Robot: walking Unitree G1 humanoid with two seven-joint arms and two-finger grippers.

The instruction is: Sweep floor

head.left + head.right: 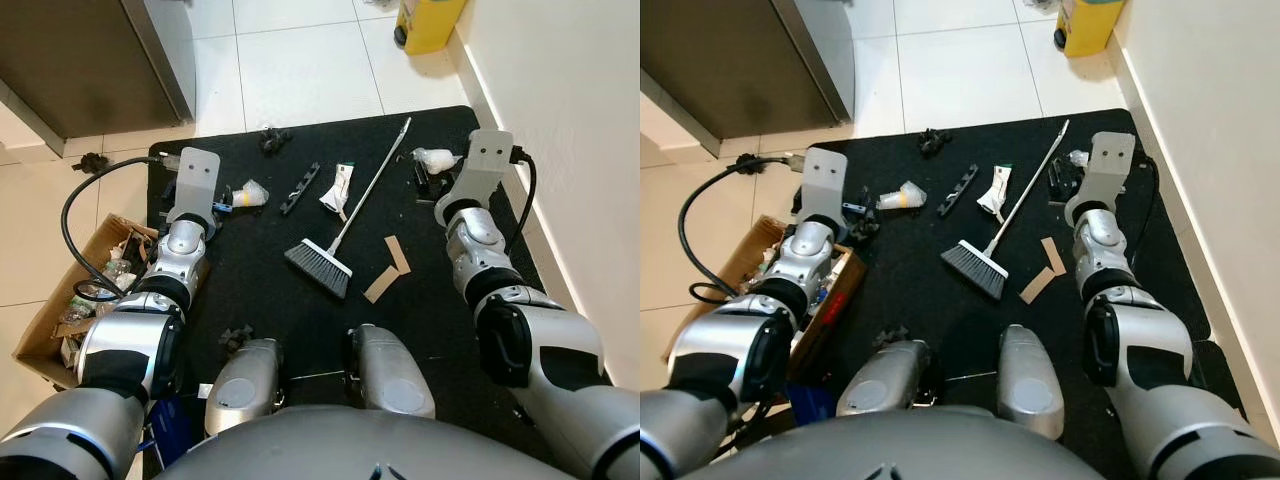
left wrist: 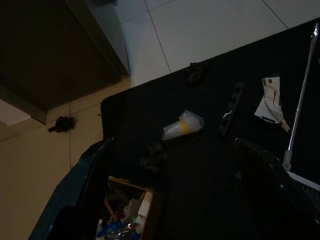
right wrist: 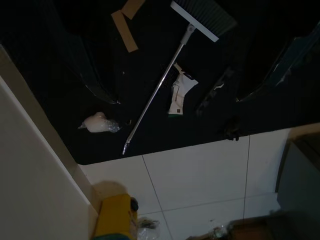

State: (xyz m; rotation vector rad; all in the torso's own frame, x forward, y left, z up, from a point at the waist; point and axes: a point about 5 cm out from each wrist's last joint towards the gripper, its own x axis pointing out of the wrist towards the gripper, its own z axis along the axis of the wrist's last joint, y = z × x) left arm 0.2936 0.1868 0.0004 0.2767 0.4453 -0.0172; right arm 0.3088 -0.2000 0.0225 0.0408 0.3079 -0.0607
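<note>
This looks like a room in a home, likely a kitchen or utility corner. Glossy white floor tiles (image 1: pixel 300 70) run up to a plain cream wall (image 1: pixel 570 110) with a low skirting. A black rectangular floor mat (image 1: pixel 300 290) lies by the wall, and a tall grey metal-fronted appliance (image 1: pixel 90 60) stands on the tiles. A yellow plastic container (image 1: pixel 428 22) sits against the wall, and an open brown cardboard box (image 1: pixel 70 300) of household rubbish rests beside the mat.
</note>
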